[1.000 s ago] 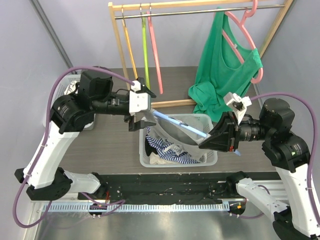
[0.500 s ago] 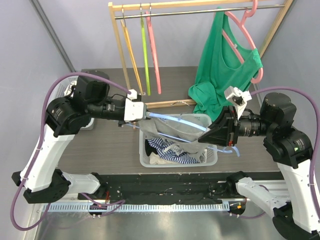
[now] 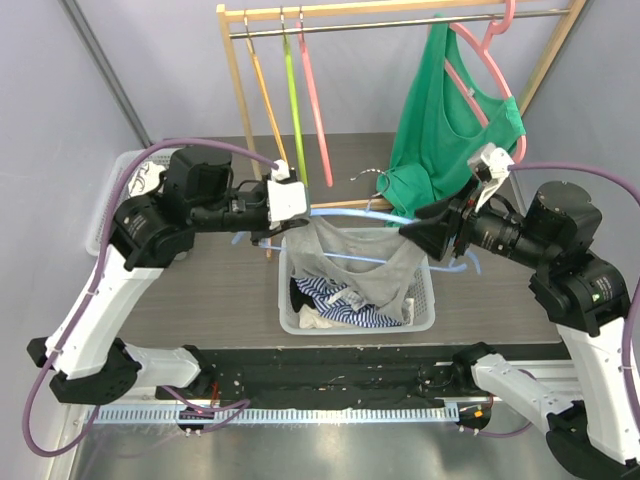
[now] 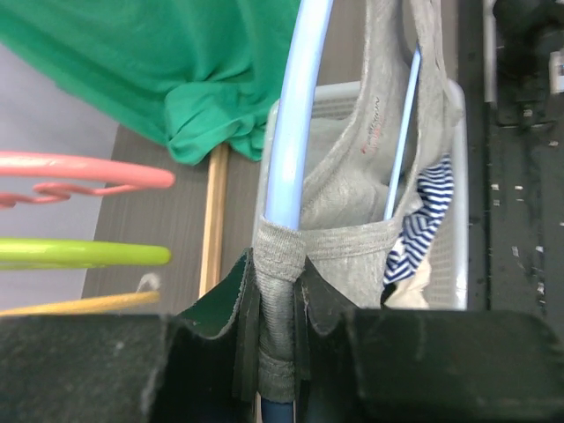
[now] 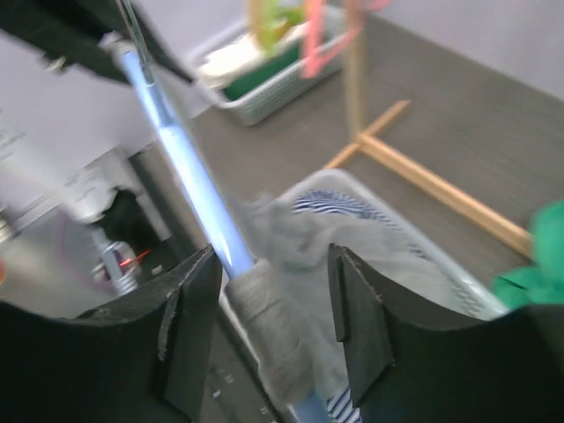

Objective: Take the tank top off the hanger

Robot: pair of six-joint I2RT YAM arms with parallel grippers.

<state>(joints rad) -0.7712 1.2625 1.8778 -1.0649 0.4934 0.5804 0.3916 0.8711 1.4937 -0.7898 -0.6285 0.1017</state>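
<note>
The job is only partly done. The grey tank top (image 3: 365, 265) is still threaded on the light blue hanger (image 3: 345, 212). The hanger is off the wooden rack (image 3: 400, 8) at the top of the frame and is held level between the two arms, in the middle of the overhead view. It sits just above the white basket (image 3: 420, 318) on the desk (image 3: 220, 290).

The left claw (image 4: 280, 300) is clenched on one end of the hanger, pinching the strap that wraps over the blue arm there. The right claw (image 5: 269, 317) is released. Its two fingers stand apart on either side of the other hanger end, where the second strap is bunched, and neither finger appears to press on it.

Both straps sit over the hanger's ends, and the body of the top hangs down into the basket onto a striped garment (image 3: 335, 300).

What I judge is left to do:
- Slide each strap off its end.
- Pull the hanger clear, or let the top drop free.

A green top (image 3: 440, 130) hangs on a pink hanger at the upper right, apart from all this.
</note>
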